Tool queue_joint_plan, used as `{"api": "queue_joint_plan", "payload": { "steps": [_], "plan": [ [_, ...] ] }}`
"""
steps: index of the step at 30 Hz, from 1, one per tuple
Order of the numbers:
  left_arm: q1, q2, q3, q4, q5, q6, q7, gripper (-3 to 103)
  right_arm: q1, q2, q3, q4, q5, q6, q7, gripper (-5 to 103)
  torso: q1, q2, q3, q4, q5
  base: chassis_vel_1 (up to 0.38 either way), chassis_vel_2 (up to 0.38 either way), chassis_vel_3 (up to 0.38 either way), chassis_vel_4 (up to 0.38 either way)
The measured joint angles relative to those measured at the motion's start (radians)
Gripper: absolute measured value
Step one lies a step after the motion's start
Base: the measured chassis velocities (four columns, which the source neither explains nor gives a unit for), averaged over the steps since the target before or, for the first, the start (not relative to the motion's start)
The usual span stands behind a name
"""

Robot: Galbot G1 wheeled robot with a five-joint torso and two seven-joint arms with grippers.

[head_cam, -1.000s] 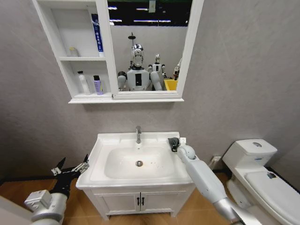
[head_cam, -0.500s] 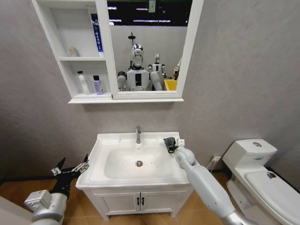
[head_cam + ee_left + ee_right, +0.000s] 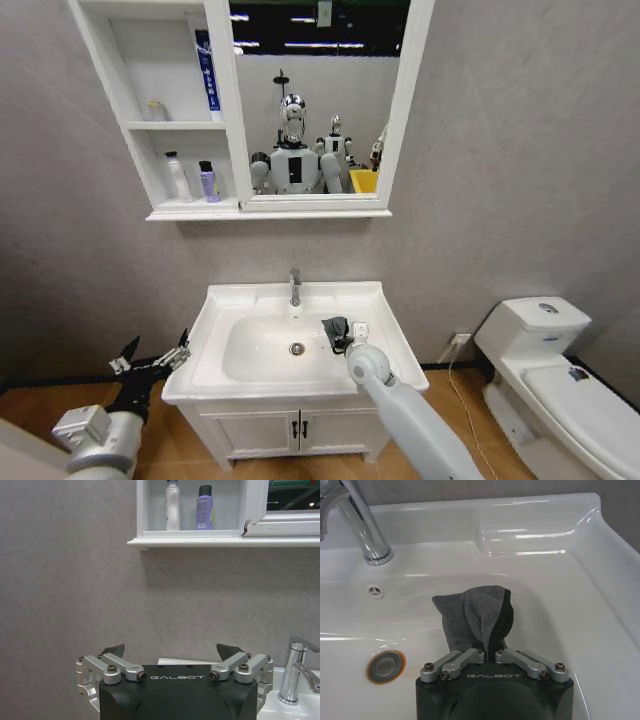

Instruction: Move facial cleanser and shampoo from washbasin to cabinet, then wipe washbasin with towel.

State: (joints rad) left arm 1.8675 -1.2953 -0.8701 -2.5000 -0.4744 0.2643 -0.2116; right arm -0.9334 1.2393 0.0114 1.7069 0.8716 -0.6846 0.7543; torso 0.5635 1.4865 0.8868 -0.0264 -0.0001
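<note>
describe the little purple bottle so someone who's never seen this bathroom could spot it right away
Above the white ceramic washbasin hangs a white open-shelf cabinet joined to a mirror. On its lowest shelf stands the small lilac bottle, black-capped, beside a taller white bottle.

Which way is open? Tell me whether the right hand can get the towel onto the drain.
Probably yes. The right hand is shut on the towel inside the washbasin, and only bare white bowl lies between the towel and the drain.
</note>
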Motion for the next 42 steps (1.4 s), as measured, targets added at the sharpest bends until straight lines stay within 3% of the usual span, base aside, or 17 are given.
{"api": "queue_joint_plan", "payload": {
  "steps": [18,42],
  "plan": [
    [0.0,0.0,0.0,0.0,0.0,0.0,0.0,100,0.01,0.042,0.021,-0.171,-0.073,0.024,-0.072,4,0.0,0.0,0.0,0.0002,0.0,0.0,0.0,0.0,0.0],
    [0.0,0.0,0.0,0.0,0.0,0.0,0.0,100,0.082,0.143,-0.046,-0.351,-0.18,0.082,-0.201,4,0.0,0.0,0.0,-0.0002,0.0,0.0,0.0,0.0,0.0]
  ]
}}
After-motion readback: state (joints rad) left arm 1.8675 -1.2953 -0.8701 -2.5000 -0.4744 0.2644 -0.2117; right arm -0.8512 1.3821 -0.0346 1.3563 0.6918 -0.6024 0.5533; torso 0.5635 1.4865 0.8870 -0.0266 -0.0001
